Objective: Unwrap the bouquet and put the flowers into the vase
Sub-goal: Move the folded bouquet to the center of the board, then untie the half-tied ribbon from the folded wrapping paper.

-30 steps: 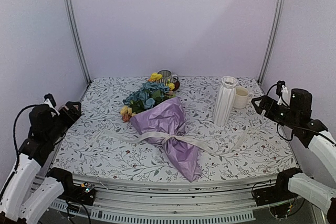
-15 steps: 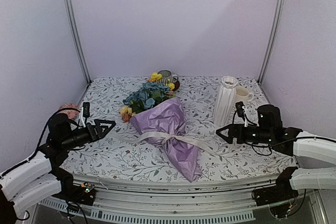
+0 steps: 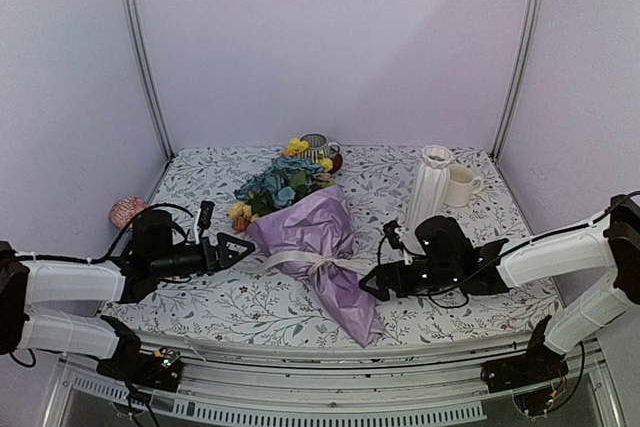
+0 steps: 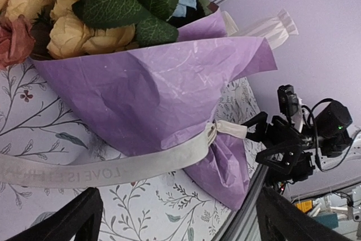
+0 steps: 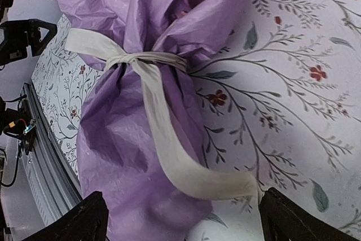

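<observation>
Left gripper (image 3: 238,249) and right gripper (image 3: 370,285) have swung in low beside the lilac paper-wrapped bouquet (image 3: 318,242), both gaping, empty. A tall white ribbed vase (image 3: 430,192) stands right of it.

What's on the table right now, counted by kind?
Bouquet: 1
Vase: 1
Cups: 2 (mug, striped cup)
Pink round thing at the left edge: 1
Total: 5

Flowers (image 3: 285,182) — stems hidden inside lilac paper (image 3: 305,229); cream mug (image 3: 463,185) partly behind vase (image 3: 428,192)
</observation>
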Motion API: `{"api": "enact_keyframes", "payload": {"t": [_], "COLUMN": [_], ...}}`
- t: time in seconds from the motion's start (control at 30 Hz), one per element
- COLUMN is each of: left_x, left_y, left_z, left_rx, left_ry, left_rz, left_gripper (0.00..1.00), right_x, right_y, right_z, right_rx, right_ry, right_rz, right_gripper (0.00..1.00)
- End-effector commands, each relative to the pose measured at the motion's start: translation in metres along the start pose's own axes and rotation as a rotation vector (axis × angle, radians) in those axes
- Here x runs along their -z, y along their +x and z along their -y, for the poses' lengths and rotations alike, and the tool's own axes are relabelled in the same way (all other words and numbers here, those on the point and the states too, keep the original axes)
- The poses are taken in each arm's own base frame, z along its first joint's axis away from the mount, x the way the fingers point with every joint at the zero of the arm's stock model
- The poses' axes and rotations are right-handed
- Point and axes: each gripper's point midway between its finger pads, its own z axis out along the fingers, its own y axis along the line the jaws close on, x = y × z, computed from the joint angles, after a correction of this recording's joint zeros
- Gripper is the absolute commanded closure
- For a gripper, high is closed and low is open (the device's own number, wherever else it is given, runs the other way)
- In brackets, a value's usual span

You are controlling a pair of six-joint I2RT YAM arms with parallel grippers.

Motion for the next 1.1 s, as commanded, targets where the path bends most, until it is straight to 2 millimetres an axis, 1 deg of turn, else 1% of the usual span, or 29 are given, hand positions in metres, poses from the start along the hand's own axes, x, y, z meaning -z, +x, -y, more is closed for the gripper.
{"api": "enact_keyframes", "payload": {"t": [0.0, 0.13, 0.2, 0.23, 0.3, 0.37, 0.43, 0.53, 0.6, 0.63, 0.67, 0.73, 0.8, 0.9, 0.97, 1.03, 1.07], "left_x": [-0.012, -0.014, -0.013, -0.013, -0.012, -0.011, -0.012, -0.012, -0.013, -0.013, -0.014, -0.019, -0.024, -0.029, -0.032, -0.035, -0.036], "left_y": [-0.015, -0.018, -0.020, -0.021, -0.022, -0.020, -0.018, -0.018, -0.020, -0.021, -0.020, -0.016, -0.007, 0.002, 0.006, 0.011, 0.013], "left_z": [0.006, -0.002, -0.003, -0.003, -0.006, -0.011, -0.013, -0.014, -0.015, -0.012, -0.007, 0.021, 0.035, 0.052, 0.061, 0.066, 0.066], "left_rx": [-0.032, -0.044, -0.054, -0.057, -0.066, -0.068, -0.068, -0.073, -0.078, -0.085, -0.105, -0.218, -0.306, -0.417, -0.470, -0.500, -0.506], "left_ry": [0.011, -0.032, -0.045, -0.055, -0.076, -0.099, -0.110, -0.115, -0.120, -0.117, -0.099, -0.002, -0.012, -0.028, -0.022, -0.018, -0.024], "left_rz": [0.032, 0.037, 0.043, 0.043, 0.044, 0.037, 0.028, 0.028, 0.028, 0.022, 0.010, -0.025, -0.073, -0.109, -0.123, -0.135, -0.146], "left_gripper": [0.04, 0.04, 0.04, 0.04, 0.04, 0.04, 0.04, 0.04, 0.05, 0.06, 0.08, 0.18, 0.28, 0.43, 0.50, 0.58, 0.61], "right_x": [-0.028, -0.057, -0.069, -0.073, -0.074, -0.070, -0.064, -0.055, -0.046, -0.041, -0.036, -0.030, -0.027, -0.026, -0.027, -0.031, -0.034], "right_y": [-0.010, 0.003, 0.010, 0.012, 0.010, 0.004, -0.003, -0.017, -0.023, -0.027, -0.030, -0.032, -0.034, -0.043, -0.051, -0.057, -0.059], "right_z": [-0.033, -0.066, -0.082, -0.088, -0.093, -0.092, -0.086, -0.068, -0.058, -0.057, -0.059, -0.068, -0.077, -0.086, -0.093, -0.098, -0.098], "right_rx": [0.050, 0.097, 0.125, 0.137, 0.141, 0.147, 0.152, 0.140, 0.132, 0.134, 0.144, 0.199, 0.265, 0.349, 0.393, 0.420, 0.431], "right_ry": [-0.065, -0.124, -0.157, -0.172, -0.186, -0.175, -0.132, -0.010, 0.046, 0.058, 0.055, 0.019, -0.015, -0.029, -0.043, -0.050, -0.045], "right_rz": [-0.001, -0.067, -0.096, -0.106, -0.101, -0.075, -0.043, 0.016, 0.053, 0.072, 0.083, 0.081, 0.074, 0.088, 0.105, 0.124, 0.131], "right_gripper": [0.04, 0.04, 0.07, 0.07, 0.07, 0.07, 0.07, 0.06, 0.06, 0.07, 0.11, 0.26, 0.37, 0.57, 0.62, 0.64, 0.65]}}
